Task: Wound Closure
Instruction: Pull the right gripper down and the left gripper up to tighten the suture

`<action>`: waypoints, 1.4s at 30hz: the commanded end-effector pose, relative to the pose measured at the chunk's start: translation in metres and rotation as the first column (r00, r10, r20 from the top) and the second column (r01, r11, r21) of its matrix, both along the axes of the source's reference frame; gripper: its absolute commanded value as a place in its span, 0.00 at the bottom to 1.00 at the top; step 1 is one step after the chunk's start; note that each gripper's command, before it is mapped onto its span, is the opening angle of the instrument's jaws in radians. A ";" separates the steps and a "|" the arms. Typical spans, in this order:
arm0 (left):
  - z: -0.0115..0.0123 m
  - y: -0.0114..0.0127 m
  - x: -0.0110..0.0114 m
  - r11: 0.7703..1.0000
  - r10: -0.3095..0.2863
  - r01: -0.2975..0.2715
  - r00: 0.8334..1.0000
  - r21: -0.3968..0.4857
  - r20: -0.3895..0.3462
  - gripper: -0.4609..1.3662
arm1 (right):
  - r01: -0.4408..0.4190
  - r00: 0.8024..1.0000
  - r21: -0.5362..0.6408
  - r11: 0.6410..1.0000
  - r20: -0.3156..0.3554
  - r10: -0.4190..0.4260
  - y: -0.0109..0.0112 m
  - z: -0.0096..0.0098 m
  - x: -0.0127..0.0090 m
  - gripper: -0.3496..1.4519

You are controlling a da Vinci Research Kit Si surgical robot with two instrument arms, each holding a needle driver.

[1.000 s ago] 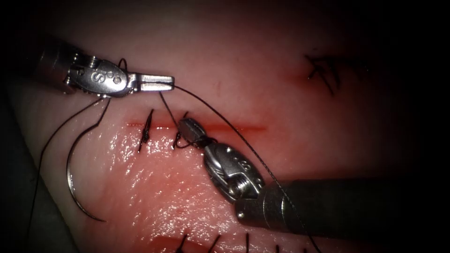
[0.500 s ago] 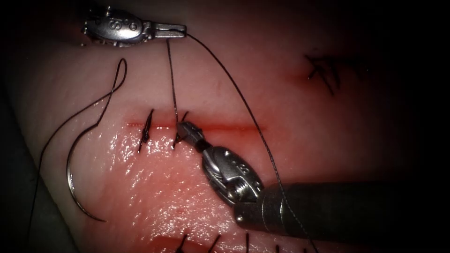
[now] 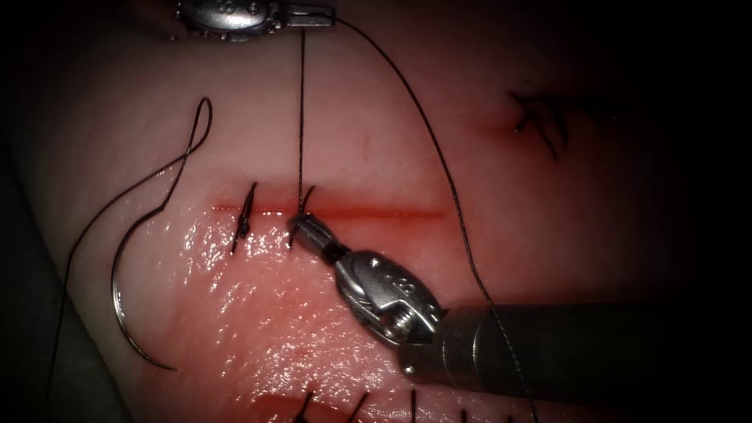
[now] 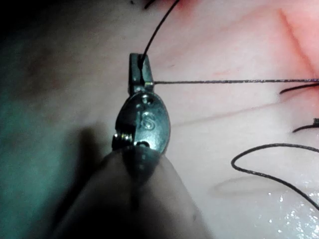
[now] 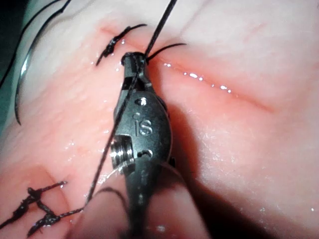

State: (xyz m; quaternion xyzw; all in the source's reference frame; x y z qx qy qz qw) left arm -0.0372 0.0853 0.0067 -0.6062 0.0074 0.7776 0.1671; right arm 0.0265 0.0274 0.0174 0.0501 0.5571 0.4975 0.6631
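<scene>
Drawing thread (image 3: 301,117) higher, left gripper (image 3: 327,14) clamped on it; right gripper (image 3: 298,225) clamped on thread; needle (image 3: 125,313) lying free

Endoscope view dark at edges; wet glare on tissue (image 3: 258,313) beside right tool (image 3: 301,227); shaft shadow behind it.

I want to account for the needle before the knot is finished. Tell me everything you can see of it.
The needle is a thin, dark, shiny metal curve lying free on the tissue, left of the cut, its arc bulging leftward. Neither tool holds it and it is not in the tissue. The thread runs from its upper end into a loop.
</scene>
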 end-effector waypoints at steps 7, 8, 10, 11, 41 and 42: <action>0.0012 0.0013 -0.0002 1.000 0.005 -0.005 1.000 0.001 -0.001 0.06 | 0.114 0.991 -0.077 0.991 -0.057 -0.119 0.0000 0.0005 0.0000 0.00; 0.0013 0.0016 -0.0003 1.000 0.006 -0.006 1.000 -0.004 -0.003 0.06 | 0.117 0.990 -0.088 0.989 -0.066 -0.123 0.0000 0.0005 0.0001 0.00; 0.0016 0.0020 -0.0004 1.000 0.004 -0.004 1.000 -0.004 -0.004 0.06 | 0.124 0.988 -0.107 0.987 -0.080 -0.133 0.0000 0.0005 0.0001 0.00; 0.0018 0.0022 -0.0006 1.000 0.004 -0.004 1.000 -0.009 -0.006 0.06 | 0.130 0.987 -0.113 0.985 -0.082 -0.140 0.0000 0.0005 0.0001 0.00; 0.0077 0.0081 -0.0028 0.992 -0.042 0.035 0.998 -0.117 -0.050 0.06 | 0.398 0.916 -0.205 0.894 0.042 -0.398 -0.0031 0.0008 0.0008 0.00; 0.0078 0.0081 -0.0028 0.992 -0.043 0.036 0.998 -0.118 -0.052 0.06 | 0.406 0.913 -0.214 0.888 0.047 -0.406 -0.0031 0.0008 0.0008 0.00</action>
